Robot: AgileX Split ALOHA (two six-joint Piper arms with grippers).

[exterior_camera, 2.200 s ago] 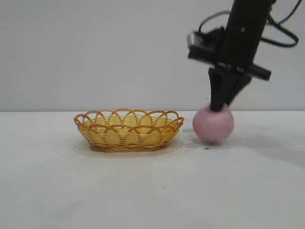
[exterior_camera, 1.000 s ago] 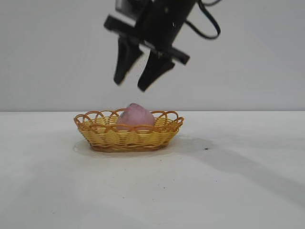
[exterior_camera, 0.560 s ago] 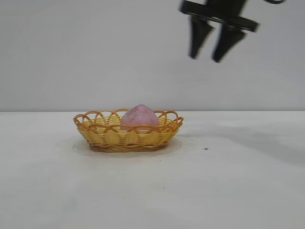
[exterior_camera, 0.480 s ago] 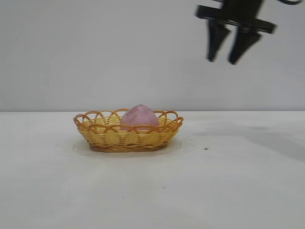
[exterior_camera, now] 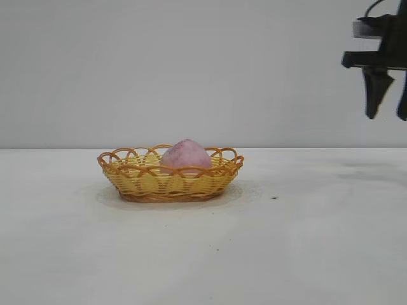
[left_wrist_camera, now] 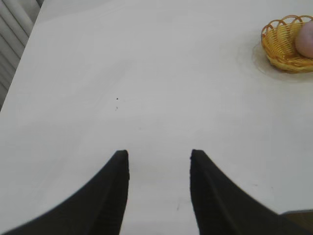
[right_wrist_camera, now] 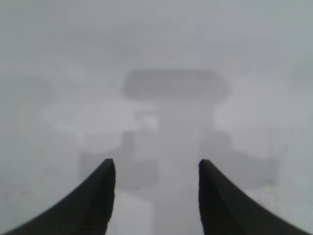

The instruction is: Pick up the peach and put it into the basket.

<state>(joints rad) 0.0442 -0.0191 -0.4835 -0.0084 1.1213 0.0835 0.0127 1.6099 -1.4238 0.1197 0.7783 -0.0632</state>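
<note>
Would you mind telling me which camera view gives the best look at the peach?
The exterior view: the peach shows side-on, sitting in the basket, its dome above the rim. The left wrist view catches only a sliver of it at the picture's edge; the right wrist view shows none of it.

basket [exterior_camera: 170, 175]: woven wicker | peach [exterior_camera: 186, 155]: matte | table [exterior_camera: 203, 254]: smooth, slightly glossy

The basket [exterior_camera: 170, 173] stood on the table [exterior_camera: 254, 254], left of the middle in the exterior view. The peach [exterior_camera: 185, 155] sat inside it, toward its right half, its top rising above the rim. The right gripper [exterior_camera: 388, 95] hung high above the table at the far right edge of that view, well apart from the basket. The left gripper [left_wrist_camera: 159, 169] hovered over bare table, with the basket well off to one side.
</note>
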